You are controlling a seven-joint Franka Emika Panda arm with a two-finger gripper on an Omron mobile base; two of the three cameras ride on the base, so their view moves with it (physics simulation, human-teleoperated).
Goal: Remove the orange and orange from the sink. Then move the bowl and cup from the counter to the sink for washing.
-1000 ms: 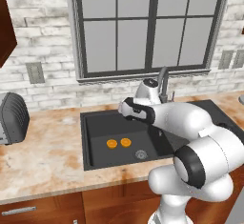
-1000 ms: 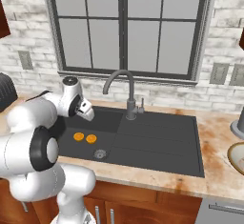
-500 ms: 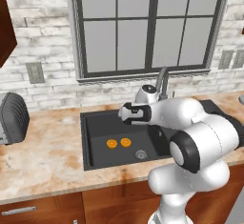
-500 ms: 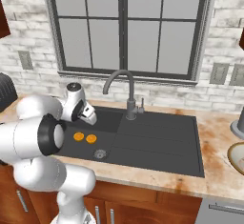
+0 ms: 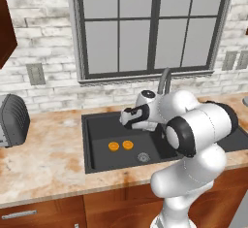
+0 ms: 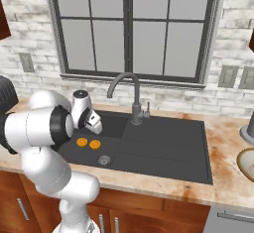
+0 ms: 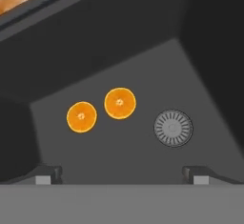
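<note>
Inside the black sink, two oranges lie close together on the floor of the basin, one orange just beside the other orange, both near the round drain. Above them hangs the gripper with its jaws wide apart and holding nothing. At the right edge the bowl is cut off on the counter

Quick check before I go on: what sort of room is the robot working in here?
A home kitchen, most likely: a matte black sink with a dark curved faucet, set in a beige marbled stone counter above brown wood cabinets.
</note>
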